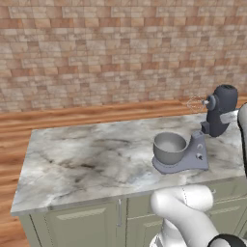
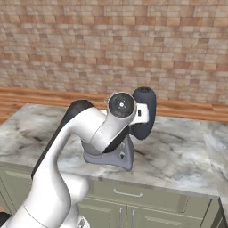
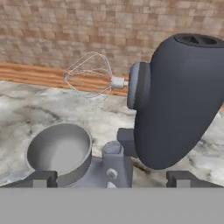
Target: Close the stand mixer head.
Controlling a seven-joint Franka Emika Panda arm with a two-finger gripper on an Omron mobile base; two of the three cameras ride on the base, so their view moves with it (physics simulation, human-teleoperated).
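Left base view shows a marble counter point(image 1: 87, 159) before brick wall point(image 1: 96, 48); hand point(image 3: 112, 177) fingers apart.

On the worktop point(image 1: 87, 159) the stand point(image 1: 195, 155) holds the bowl point(image 1: 170, 147) at its 9 o'clock, the stand mixer head point(image 1: 221, 110) tilted up at its 1 o'clock, whisk point(image 1: 196, 103) pointing toward 9 o'clock before the brick wall point(image 1: 111, 48).

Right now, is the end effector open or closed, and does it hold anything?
End effector: open, holding nothing; its fingertips stand wide apart just short of the raised stand mixer head.
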